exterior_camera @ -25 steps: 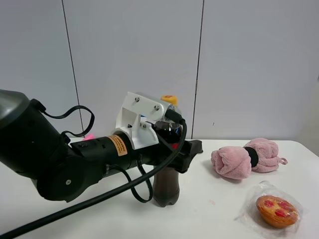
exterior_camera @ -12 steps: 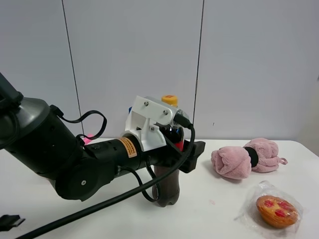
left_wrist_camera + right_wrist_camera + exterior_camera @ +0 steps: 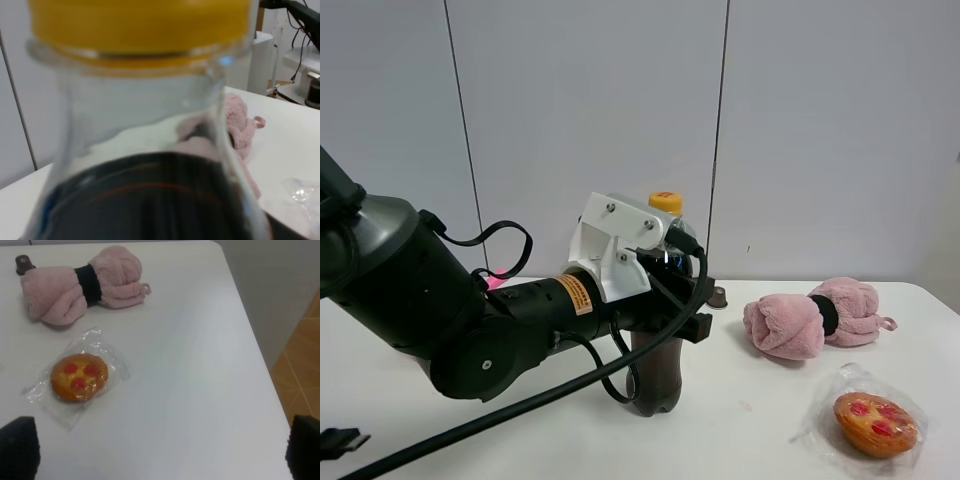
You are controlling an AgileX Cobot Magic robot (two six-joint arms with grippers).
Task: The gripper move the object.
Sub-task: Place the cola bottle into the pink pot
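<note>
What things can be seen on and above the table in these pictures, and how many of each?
cola bottle: one, dark with a yellow-orange cap, left of the middle
rolled towel: one, pink with a black band, right of the bottle
wrapped pastry: one, orange with red spots, in clear plastic, front right
small capsule: one, dark brown, behind, between bottle and towel
table: one, white, under everything
left gripper: one, black with a white bracket, shut on the cola bottle
right gripper: one, black, open, above the table near the pastry; only its fingertips show
</note>
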